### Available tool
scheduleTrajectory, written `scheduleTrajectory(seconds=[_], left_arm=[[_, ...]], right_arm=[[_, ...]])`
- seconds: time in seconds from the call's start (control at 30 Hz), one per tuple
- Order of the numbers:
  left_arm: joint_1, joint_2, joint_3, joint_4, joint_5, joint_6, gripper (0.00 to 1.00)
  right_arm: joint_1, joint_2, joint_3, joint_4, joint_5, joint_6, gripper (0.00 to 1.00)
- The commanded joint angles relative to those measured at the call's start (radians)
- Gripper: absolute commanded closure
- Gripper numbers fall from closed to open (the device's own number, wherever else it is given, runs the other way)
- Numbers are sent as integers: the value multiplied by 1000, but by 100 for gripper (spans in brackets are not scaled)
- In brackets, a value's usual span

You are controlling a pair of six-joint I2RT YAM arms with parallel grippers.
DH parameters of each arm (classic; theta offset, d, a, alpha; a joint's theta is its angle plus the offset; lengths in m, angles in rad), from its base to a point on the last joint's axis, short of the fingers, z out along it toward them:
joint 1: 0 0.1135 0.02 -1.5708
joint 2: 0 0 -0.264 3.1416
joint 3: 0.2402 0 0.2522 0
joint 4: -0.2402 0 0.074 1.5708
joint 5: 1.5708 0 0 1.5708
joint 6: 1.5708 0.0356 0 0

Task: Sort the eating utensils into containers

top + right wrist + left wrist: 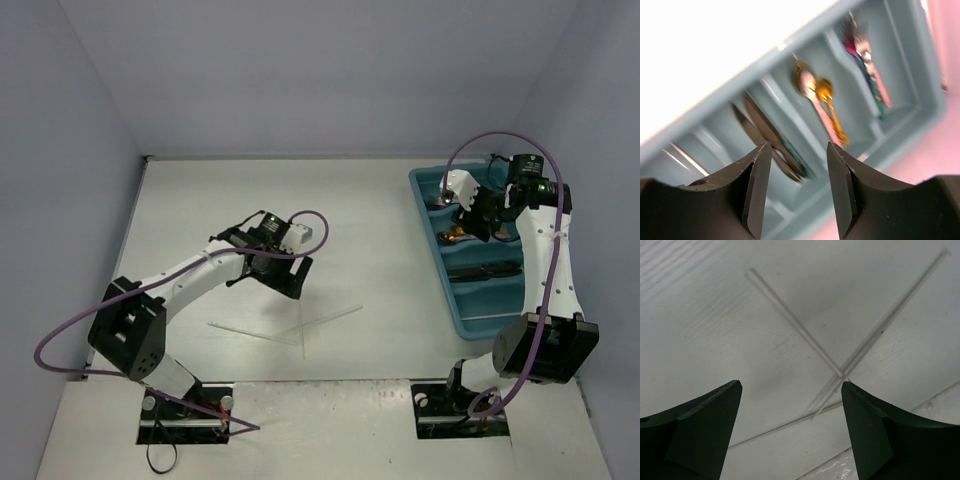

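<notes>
Reaching from its base at the table's 7 o'clock corner, the left arm bends at the elbow and angles its forearm toward the centre. The left gripper (790, 385) points down above the bare table (380, 230), fingers wide and empty. Three thin white sticks (796, 325) lie crossed on the table just at its 5 o'clock. The right arm rises from 5 o'clock and folds over the teal tray (437, 255) at 2 o'clock. The right gripper (797, 145) hangs above it, fingers partly spread and holding nothing. Knives (765, 125), gold spoons (815, 92) and forks (867, 65) lie in separate compartments.
</notes>
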State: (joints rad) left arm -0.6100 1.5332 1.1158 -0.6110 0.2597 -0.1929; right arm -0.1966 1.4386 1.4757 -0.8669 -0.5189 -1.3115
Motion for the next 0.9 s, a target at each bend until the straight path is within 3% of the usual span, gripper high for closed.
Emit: scheduleTrajectory(seconds=[0.0,0.3,0.87], left_arm=[[-152,-52,1,79,101,173,25],[-208,21,0,183,200,260,37],[-269,190,40,113,112,356,51]], right_arm=[[13,-2,-15,-27,-111,122,55],[-14,8,-47,-27,-165,205,56],[-26,-4,-41,-29,-173,207,57]])
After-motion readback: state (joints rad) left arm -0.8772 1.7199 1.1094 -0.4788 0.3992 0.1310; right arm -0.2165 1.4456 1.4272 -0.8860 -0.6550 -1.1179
